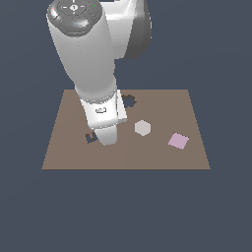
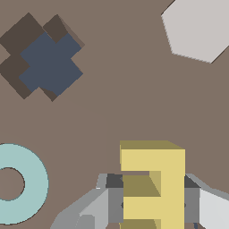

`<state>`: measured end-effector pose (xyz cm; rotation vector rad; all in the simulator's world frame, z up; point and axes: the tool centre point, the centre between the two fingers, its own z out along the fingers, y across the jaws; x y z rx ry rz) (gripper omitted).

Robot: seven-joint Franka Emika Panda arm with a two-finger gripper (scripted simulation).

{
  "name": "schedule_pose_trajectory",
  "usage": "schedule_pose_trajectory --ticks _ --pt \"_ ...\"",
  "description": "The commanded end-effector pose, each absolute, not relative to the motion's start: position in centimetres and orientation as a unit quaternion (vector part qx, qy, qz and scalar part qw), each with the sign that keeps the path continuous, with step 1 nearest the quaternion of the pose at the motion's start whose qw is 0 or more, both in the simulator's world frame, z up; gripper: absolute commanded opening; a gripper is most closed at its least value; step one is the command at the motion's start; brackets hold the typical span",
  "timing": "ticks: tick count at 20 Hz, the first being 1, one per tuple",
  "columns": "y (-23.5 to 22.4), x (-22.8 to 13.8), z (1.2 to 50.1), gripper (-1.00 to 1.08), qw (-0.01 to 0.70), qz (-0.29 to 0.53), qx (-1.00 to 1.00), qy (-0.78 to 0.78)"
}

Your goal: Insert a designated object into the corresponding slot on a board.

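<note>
Brown and flat, the board [image 1: 162, 157] fills the middle of the exterior view against a dark blue-grey ground. Toward that view's left, the white arm comes down from the top and ends low over the board, and its bulk hides the gripper [image 1: 107, 140] so that the fingers cannot be made out there. Just beside the arm's tip, on the exterior view's left, a small dark recess [image 1: 91, 138] peeks out, mostly covered; its full outline cannot be told. Further along, behind the arm's wrist, a dark gear-shaped recess [image 1: 129, 101] shows partly. Next comes the white hexagon [image 1: 142, 128], lying flat near the board's middle, and well apart toward the exterior view's right lies the pink square [image 1: 178, 141], turned at an angle. In the wrist view, a teal ring [image 2: 20, 183] lies flat on the board, cut by the frame edge, with a dark cross-shaped recess [image 2: 47, 60] apart from it. The gripper [image 2: 153, 203] has its two grey fingers [image 2: 114, 199] pressed against opposite sides of the yellow E block [image 2: 172, 179], narrowly spread to the block's width and clamped on it. The block sits between the pads, held above the brown surface. The white hexagon [image 2: 199, 29] lies at the far corner of this view, clear of the block.
</note>
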<state>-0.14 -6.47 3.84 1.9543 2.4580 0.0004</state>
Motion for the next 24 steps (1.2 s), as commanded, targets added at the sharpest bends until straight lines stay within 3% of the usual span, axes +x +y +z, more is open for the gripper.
schedule_pose_trajectory --ticks 1,12,24 --pt "-7.5 0.9 3.9 -1.0 0.001 0.0 0.605 0.796" --pt "-9.8 4.2 4.0 -1.0 0.001 0.0 0.558 0.83" --pt "-10.0 4.6 4.0 -1.0 0.001 0.0 0.552 0.834"
